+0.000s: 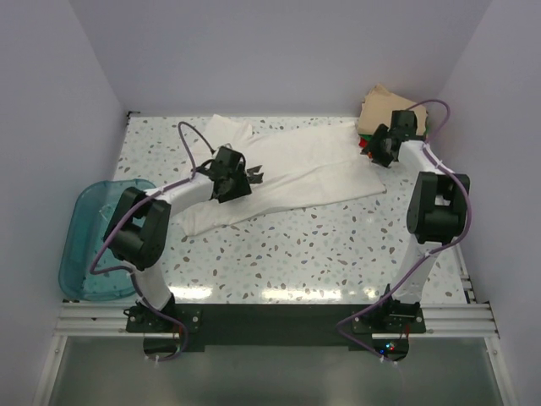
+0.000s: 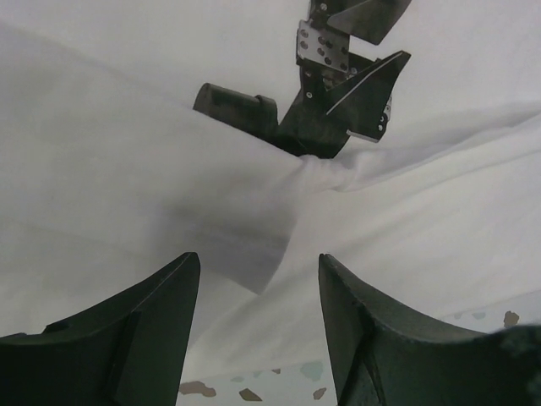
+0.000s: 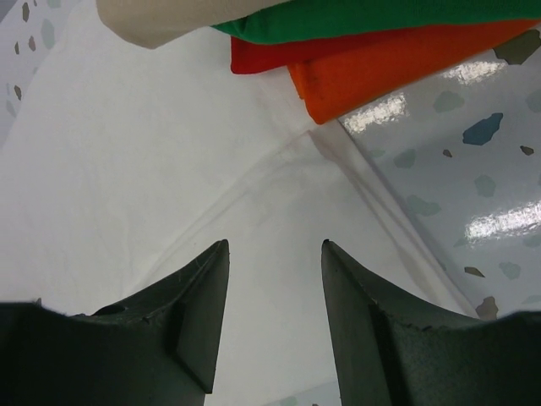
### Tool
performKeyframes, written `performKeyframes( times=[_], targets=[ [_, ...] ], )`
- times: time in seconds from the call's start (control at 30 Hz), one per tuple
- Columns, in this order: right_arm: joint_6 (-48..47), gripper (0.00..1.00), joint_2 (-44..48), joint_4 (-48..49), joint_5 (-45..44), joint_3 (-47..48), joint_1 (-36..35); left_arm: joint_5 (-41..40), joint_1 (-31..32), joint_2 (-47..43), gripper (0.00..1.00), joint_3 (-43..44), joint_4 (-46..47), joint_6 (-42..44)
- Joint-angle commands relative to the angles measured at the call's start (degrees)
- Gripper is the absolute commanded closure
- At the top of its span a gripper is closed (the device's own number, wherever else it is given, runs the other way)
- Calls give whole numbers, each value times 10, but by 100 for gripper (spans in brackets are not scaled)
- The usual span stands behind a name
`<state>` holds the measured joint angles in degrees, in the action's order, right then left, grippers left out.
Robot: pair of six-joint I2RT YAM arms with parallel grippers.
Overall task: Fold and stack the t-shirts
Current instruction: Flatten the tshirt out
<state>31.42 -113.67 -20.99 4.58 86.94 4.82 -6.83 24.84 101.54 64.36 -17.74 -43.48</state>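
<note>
The white t-shirt [image 1: 304,169] lies opened out across the far half of the desk [image 1: 321,254]. It forms a long band running from about 8 o'clock up to about 2 o'clock, with one part reaching toward the far edge at 11 o'clock. It is rumpled rather than flat, with soft folds along its length.

The left gripper [image 1: 241,179] hangs over the left part of this shirt, at about 10 o'clock from the desk's middle. In the left wrist view its fingers [image 2: 161,321] are spread apart and pinch nothing. White cloth shows in the gap between them, with a fold rising toward 12 o'clock. There the cloth bunches against a black hardware piece [image 2: 338,93] with a screwed metal plate; I cannot tell what it is.

The right gripper [image 1: 376,152] is at the shirt's right end, at about 2 o'clock. Its fingers [image 3: 380,338] are likewise spread, with only the white cloth below the gap. The cloth's seamed edge runs off toward 4 o'clock onto bare desk.

Just beyond, in the far right corner at 1 o'clock, sits the stack of folded tees. The tan t-shirt [image 1: 385,106] is on top, the green t-shirt [image 3: 355,17] is under it, and the orange-red t-shirt [image 3: 397,68] is lowest, its edge lying against the white cloth.

A teal bin [image 1: 89,245] rests at 9 o'clock, at the desk's left edge.
</note>
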Motion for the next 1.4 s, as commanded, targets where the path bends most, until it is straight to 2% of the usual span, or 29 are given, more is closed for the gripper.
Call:
performKeyframes(
  times=[0.0,0.13,0.33,0.7,0.8,1.0,1.07,1.2,1.37],
  targets=[
    [9,49,-7,18,17,28,1,-43,20,20,37,51,4,37],
    [11,48,-17,16,22,42,0,-77,28,42,37,77,-18,52],
    [12,48,-28,13,26,55,1,-100,36,60,42,103,-41,66],
    [15,48,-42,17,24,61,1,-133,57,64,43,84,-48,83],
    [20,48,-54,20,25,70,1,-134,57,66,46,83,-44,84],
    [33,48,-83,31,29,88,1,-136,57,74,65,91,-50,86],
    [34,48,-90,29,29,95,2,-135,57,73,66,90,-51,88],
    [34,48,-93,33,24,99,2,-134,57,60,56,75,-44,96],
    [32,48,-97,37,15,102,2,-131,59,64,56,70,-42,103]
  ],
)
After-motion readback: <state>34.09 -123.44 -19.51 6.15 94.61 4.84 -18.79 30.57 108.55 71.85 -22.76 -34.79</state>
